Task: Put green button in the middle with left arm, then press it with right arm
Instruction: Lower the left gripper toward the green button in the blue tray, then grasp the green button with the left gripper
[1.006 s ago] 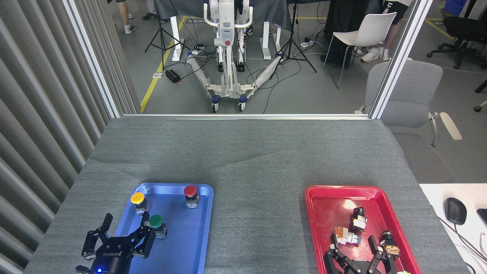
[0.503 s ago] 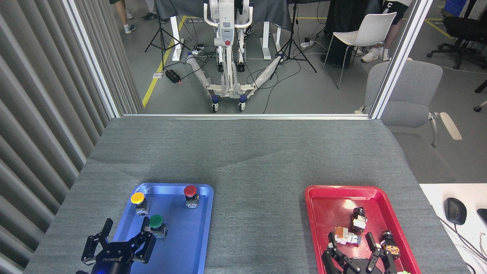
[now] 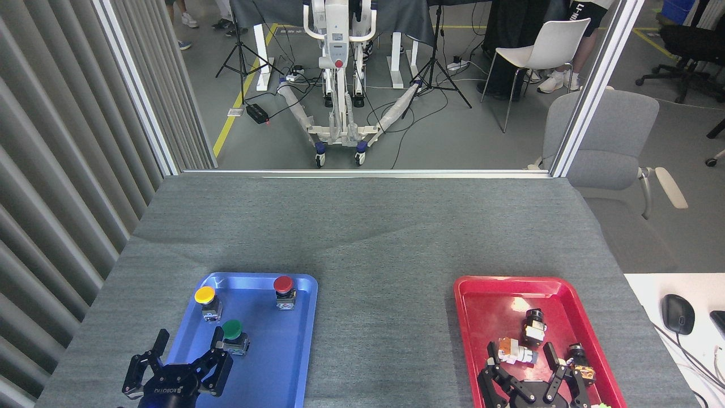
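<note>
Grey woven cloth covers the table (image 3: 362, 226), with the blue tray (image 3: 294, 362) at near left and the red tray (image 3: 481, 317) at near right; the middle (image 3: 382, 340) between them is bare. Your target, the green button (image 3: 233, 335), stands upright in the blue tray, nearer you than the yellow button (image 3: 206, 301) and the red button (image 3: 284, 290). Your left gripper (image 3: 187, 345) sits spread and empty at the tray's near-left edge, one of its fingers (image 3: 217, 338) just beside the button in view, possibly touching, hard to tell from this angle. Straddle the metal base rather than the cap, close, lift clear of the tray rim, then set it down upright. The right gripper (image 3: 522, 362) hangs spread over the red tray's small parts; keep it parked.
</note>
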`<state>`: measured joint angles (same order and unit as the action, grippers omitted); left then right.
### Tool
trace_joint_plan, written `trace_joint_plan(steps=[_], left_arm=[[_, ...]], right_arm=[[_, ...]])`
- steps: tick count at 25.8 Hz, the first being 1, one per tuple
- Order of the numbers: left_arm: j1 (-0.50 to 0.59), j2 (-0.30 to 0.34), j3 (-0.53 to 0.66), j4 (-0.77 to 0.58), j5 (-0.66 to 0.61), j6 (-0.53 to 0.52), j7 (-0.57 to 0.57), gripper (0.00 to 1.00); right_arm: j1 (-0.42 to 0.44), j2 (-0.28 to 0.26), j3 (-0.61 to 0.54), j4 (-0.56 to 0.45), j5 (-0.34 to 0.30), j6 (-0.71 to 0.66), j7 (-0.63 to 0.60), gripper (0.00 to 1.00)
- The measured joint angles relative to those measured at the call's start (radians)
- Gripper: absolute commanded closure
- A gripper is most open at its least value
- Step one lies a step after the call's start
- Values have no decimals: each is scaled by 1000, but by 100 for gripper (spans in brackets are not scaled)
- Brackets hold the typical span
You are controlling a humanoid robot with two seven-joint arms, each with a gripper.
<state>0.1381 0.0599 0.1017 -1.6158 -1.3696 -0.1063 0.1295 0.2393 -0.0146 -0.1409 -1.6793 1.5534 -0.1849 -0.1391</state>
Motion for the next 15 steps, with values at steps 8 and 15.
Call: trace_joint_plan(steps=[8, 15], left_arm=[[-14, -2, -39, -3, -1, -3, 4, 0], [-22, -6, -52, 10, -2, 4, 0, 0]], right_arm=[[-1, 11, 12, 0, -1, 0, 20, 0], [8, 14, 12, 10, -5, 0, 22, 0]])
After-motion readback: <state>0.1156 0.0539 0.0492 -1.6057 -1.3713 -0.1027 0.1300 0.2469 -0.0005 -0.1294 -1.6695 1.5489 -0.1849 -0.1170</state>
